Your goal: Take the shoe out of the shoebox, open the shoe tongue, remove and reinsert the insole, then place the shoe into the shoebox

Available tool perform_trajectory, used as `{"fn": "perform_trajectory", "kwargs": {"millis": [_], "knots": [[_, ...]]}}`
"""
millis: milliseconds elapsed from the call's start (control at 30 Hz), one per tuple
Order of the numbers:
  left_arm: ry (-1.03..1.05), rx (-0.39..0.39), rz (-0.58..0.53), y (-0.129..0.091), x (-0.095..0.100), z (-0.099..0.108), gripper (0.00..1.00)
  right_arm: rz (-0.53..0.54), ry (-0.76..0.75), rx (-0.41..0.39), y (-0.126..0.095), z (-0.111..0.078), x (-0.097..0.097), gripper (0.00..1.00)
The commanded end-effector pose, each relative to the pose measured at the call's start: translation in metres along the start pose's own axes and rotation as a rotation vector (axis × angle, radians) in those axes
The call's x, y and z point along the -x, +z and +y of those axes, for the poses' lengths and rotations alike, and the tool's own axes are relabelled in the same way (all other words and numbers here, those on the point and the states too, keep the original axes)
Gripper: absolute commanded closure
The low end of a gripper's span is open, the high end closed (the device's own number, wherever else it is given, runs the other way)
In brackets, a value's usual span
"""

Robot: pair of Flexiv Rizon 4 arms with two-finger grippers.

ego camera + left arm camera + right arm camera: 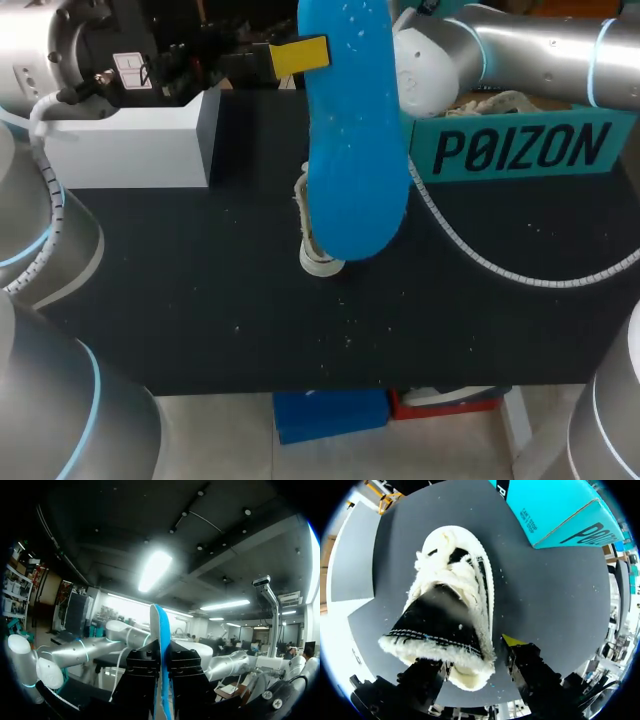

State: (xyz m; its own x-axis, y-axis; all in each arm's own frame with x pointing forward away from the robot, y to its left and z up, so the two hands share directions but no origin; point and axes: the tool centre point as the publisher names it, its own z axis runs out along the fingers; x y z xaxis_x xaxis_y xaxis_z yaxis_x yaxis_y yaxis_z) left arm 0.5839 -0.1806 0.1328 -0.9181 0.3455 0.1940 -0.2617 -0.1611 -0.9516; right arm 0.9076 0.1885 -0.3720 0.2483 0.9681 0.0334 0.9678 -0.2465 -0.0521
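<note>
My left gripper is shut on the blue insole and holds it high above the table. In the left wrist view the insole stands edge-on between the fingers of that gripper. Under it the shoe stands on the black table, mostly hidden by the insole. The right wrist view looks down on the shoe: white fleece lining, black tongue. My right gripper is open, with one finger on either side of the shoe's near end. The teal shoebox stands at the back right.
A white box part lies at the back left of the black table. A white coiled cable from my right arm hangs over the table's right half. The teal box is ahead of the shoe.
</note>
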Motion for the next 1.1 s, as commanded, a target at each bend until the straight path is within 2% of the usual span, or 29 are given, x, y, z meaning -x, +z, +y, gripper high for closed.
{"fn": "perform_trajectory", "kwargs": {"millis": [33,200,700,733,800,967,1100], "knots": [[0.001,0.000,-0.002,0.002,0.001,0.000,1.00,0.295,-0.022,0.063,-0.035,-0.014,0.030,0.00],[0.001,0.000,-0.002,0.002,0.001,0.000,1.00,0.549,-0.145,0.152,-0.070,-0.019,0.021,0.00],[0.001,0.000,-0.002,0.002,0.001,0.000,1.00,0.549,-0.145,0.152,-0.070,-0.019,0.021,0.00],[0.001,0.000,-0.002,0.002,0.001,0.000,1.00,0.572,-0.119,0.128,-0.071,-0.022,0.030,0.00],[0.001,0.000,-0.002,0.002,0.001,0.000,1.00,0.650,-0.075,0.137,-0.079,-0.025,0.041,0.00],[0.001,0.000,-0.002,0.002,0.001,0.000,1.00,0.808,-0.038,0.135,-0.099,-0.025,0.046,0.00],[0.001,0.000,-0.002,0.002,0.001,0.000,1.00,0.920,-0.049,0.149,-0.116,-0.025,0.042,0.00]]}}
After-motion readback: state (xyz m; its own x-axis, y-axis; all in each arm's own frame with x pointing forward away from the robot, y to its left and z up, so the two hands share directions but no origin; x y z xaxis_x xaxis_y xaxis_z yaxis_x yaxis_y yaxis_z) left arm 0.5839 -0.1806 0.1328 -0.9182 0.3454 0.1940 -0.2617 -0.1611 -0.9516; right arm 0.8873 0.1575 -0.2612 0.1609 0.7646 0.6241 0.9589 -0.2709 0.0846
